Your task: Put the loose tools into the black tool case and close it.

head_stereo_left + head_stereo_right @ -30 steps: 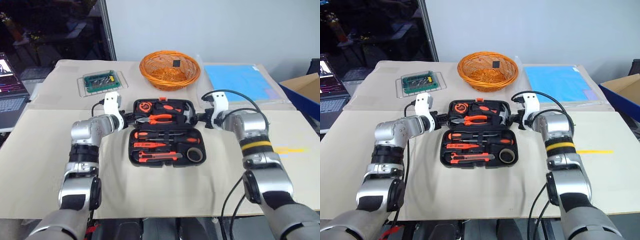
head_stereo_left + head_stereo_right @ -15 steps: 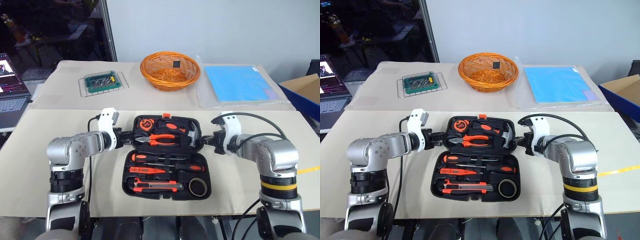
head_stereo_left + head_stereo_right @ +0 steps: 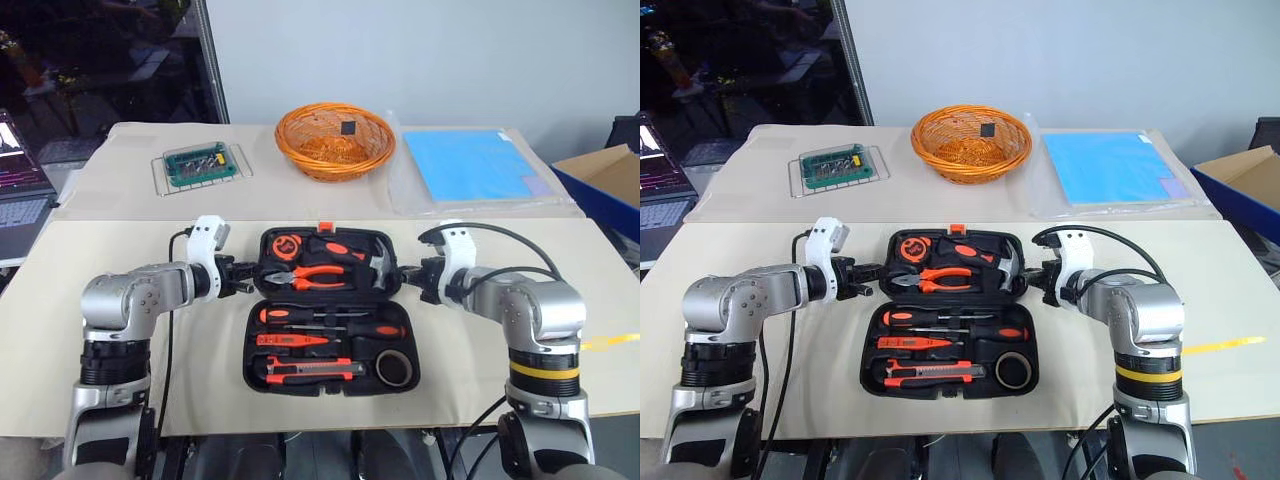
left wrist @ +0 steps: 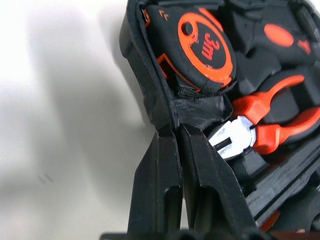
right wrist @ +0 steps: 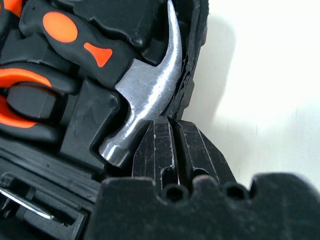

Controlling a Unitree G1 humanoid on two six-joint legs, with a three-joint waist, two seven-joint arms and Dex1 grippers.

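Observation:
The black tool case (image 3: 251, 352) lies open on the table in front of me, its orange latch (image 3: 325, 227) on the far rim. In the near half lie two screwdrivers (image 3: 300, 316), an orange tester (image 3: 290, 340), a utility knife (image 3: 305, 370) and a grey tape roll (image 3: 394, 368). Pliers (image 3: 318, 276), a hammer (image 5: 145, 95) and a tape measure (image 4: 207, 47) sit in the far half. My left gripper (image 3: 250, 279) is shut on that half's left rim (image 4: 150, 95). My right gripper (image 3: 405, 274) is shut on its right rim (image 5: 192, 60).
An orange wire basket (image 3: 335, 140) stands at the back middle. A wire rack with a green case of small metal bits is back left, a blue sheet (image 3: 475, 165) back right. A laptop (image 3: 20, 190) is at the far left and a cardboard box (image 3: 605, 185) at the far right.
Both grippers have drawn back toward me while keeping their hold on the case's sides. The case has slid nearer, away from the basket.

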